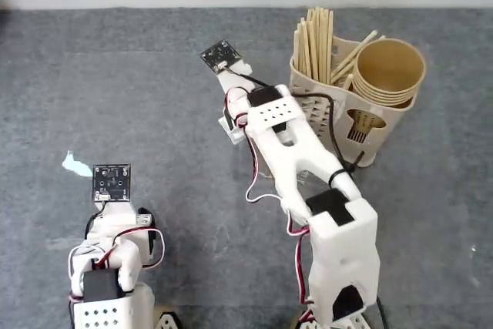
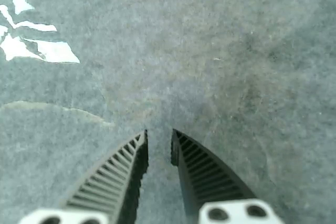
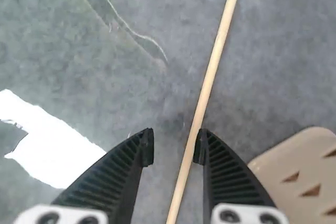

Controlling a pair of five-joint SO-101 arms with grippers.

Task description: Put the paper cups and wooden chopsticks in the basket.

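You have one loose wooden chopstick [image 3: 207, 85] lying flat on the grey worktop [image 1: 154, 75], running lengthwise below the gap of your right gripper [image 3: 173, 145]. It lies below the fingers, nearer in line with one than the other, and the gripper is partly open above it and not clamped on it. A corner of the basket [image 3: 299, 166] shows just beside that gripper, and a white patch [image 3: 42, 145] lies on the worktop on the other side.

From above, your right arm [image 1: 285, 144] stretches out along the near side of the basket [image 1: 323, 109]. The basket stands upright at the far right of the worktop. A bundle of chopsticks [image 1: 316, 40] stands in one compartment, and a stack of paper cups [image 1: 389, 67] sits nested in the one next to it.

Your left arm [image 1: 115, 244] is well apart, at the near left. Your left gripper [image 2: 159, 142] is only slightly open, holds nothing, and points down at bare worktop, with a torn white scrap [image 2: 39, 48] nearby.
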